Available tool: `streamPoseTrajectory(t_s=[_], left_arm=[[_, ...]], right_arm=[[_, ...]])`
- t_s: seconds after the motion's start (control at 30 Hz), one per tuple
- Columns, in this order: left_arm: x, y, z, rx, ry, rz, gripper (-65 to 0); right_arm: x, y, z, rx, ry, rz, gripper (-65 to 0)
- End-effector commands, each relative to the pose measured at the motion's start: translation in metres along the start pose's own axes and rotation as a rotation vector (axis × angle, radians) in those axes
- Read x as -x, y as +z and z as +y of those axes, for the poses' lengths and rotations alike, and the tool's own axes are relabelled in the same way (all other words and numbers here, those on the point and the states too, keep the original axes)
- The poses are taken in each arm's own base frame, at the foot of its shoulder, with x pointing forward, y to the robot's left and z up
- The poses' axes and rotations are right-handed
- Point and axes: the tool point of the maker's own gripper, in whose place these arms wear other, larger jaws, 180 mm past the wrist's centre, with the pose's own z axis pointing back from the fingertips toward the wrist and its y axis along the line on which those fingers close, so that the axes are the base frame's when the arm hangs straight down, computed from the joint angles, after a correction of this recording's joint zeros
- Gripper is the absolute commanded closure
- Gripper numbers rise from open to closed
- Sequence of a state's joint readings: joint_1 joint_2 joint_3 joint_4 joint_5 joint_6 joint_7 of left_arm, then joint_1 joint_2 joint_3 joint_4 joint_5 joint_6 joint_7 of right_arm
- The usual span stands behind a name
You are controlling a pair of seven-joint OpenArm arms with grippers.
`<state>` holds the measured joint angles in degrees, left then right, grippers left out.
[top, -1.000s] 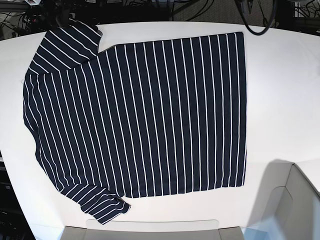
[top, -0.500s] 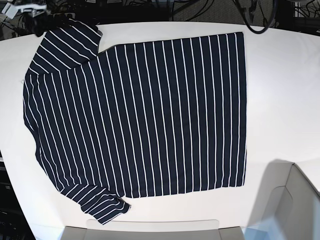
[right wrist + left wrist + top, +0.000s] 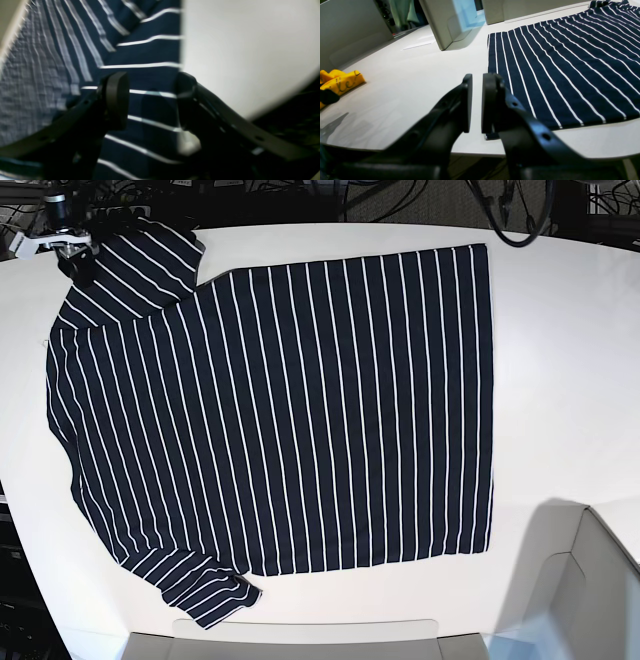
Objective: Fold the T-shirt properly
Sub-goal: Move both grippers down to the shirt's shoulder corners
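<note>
Two pincers here: my right one (image 3: 152,100) is spread open over the sleeve end, my left one (image 3: 477,103) has a narrow gap, nothing in it. T-shirt's (image 3: 300,420) spread flat on the white table (image 3: 560,400). Only my left wrist view catches the yellow cloth (image 3: 347,81). Gray panel (image 3: 440,22) stands past the shirt.

Yellow cloth w/ dark lettering (image 3: 348,81) on white tabletop (image 3: 402,82).

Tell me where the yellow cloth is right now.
The yellow cloth shows in the left wrist view, at the far left edge, on the white table and well to the left of the striped T-shirt.
</note>
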<state>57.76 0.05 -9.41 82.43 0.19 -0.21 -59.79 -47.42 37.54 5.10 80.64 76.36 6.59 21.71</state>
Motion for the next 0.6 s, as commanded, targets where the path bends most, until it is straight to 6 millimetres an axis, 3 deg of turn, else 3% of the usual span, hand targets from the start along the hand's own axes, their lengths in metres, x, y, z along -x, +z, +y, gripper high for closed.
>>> streamPoseTrajectory(t_s=[0.0, 0.27, 0.43, 0.57], left_arm=[[-0.006, 0.004, 0.003, -0.005, -0.008, -0.017, -8.4], [-0.001, 0.004, 0.003, -0.011, -0.003, 0.016, -8.4], [0.0, -0.017, -0.003, -0.008, 0.032, 0.091, -8.6], [-0.006, -0.043, -0.009, -0.038, 0.249, 0.206, -14.1]], right_arm=[[0.005, -0.001, 0.002, -0.008, 0.004, 0.042, -30.5], [0.043, 0.006, 0.018, -0.049, -0.109, 0.102, -30.5], [0.043, 0.007, 0.022, -0.072, -0.117, 0.098, -30.5], [0.038, 0.005, 0.021, -0.077, -0.1, 0.098, -30.5]])
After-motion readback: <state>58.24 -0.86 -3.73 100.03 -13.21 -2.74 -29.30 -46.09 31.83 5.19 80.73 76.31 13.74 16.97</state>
